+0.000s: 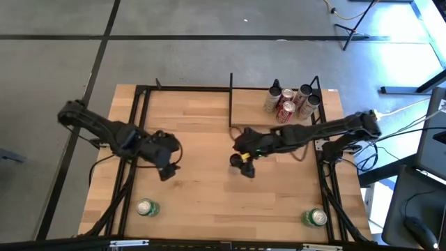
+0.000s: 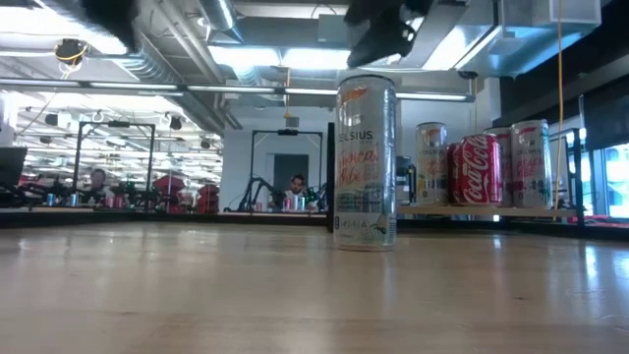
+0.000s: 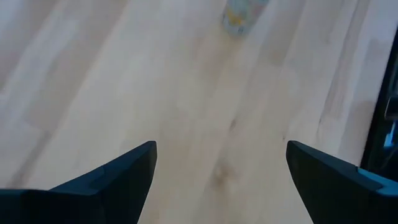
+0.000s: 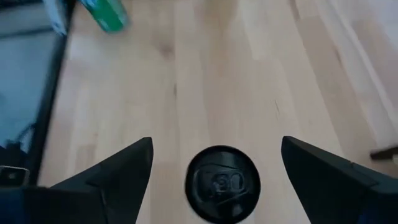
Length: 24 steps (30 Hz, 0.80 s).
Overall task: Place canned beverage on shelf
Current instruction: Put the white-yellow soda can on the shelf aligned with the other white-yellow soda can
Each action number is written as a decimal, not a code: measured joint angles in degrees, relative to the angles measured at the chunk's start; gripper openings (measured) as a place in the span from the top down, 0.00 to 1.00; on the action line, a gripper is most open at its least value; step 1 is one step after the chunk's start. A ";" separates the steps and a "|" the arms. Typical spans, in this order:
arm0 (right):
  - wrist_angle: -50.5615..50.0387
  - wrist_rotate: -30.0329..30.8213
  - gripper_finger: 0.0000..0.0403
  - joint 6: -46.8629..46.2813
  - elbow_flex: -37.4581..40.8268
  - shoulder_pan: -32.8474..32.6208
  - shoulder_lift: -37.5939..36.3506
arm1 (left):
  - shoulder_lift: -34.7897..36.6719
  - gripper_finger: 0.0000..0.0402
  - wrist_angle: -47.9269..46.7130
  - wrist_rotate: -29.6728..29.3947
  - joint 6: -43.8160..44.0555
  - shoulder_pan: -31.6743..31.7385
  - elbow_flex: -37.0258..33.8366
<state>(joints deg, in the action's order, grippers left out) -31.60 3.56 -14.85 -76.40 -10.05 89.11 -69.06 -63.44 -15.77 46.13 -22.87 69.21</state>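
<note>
The right hand (image 4: 211, 165) hung released above the black-topped Celsius can (image 4: 222, 182); the left hand (image 3: 217, 165) waited released over the tabletop (image 1: 202, 181).

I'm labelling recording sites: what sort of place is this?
Probably a robotics lab or workshop. Beyond the wooden table the low view shows similar black-framed rigs, exposed ceiling ducts and strip lighting, with people seated at benches in the background.

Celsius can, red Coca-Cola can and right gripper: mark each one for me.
Celsius can (image 2: 366, 162): low view, middle of its label.
Red Coca-Cola can (image 2: 476, 169): low view, on its red side, on the shelf.
Right gripper (image 4: 217, 180): right wrist view, midway between its open fingertips, over the can's dark top.
</note>
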 joint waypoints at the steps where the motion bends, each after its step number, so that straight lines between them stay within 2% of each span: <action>1: -2.03 0.04 0.16 -0.25 -2.02 0.01 1.78 | 1.05 0.14 0.07 0.22 1.35 -0.93 -1.68; 5: -10.16 0.13 0.16 -2.96 -9.31 0.00 7.61 | 3.65 0.14 0.04 0.26 3.90 -3.72 -5.54; 9: -16.07 -0.01 0.16 -5.87 -13.58 -0.03 11.36 | 3.68 0.14 0.38 0.03 3.32 -5.49 -5.88; 15: -18.68 1.95 0.16 -9.34 -13.75 -0.03 14.01 | 3.68 0.14 0.90 -4.69 1.50 -7.01 -5.88; 21: -20.65 1.41 0.16 -13.54 -13.79 -0.06 16.38 | 3.68 0.14 0.96 -4.96 1.28 -7.15 -5.88; 24: -20.68 1.39 0.21 -14.75 -13.79 -0.06 16.71 | 3.68 0.14 1.01 -5.03 0.35 -7.15 -5.88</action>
<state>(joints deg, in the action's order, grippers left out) -52.28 4.95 -29.60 -90.19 -10.11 105.82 -65.39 -62.43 -20.80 46.49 -30.02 63.33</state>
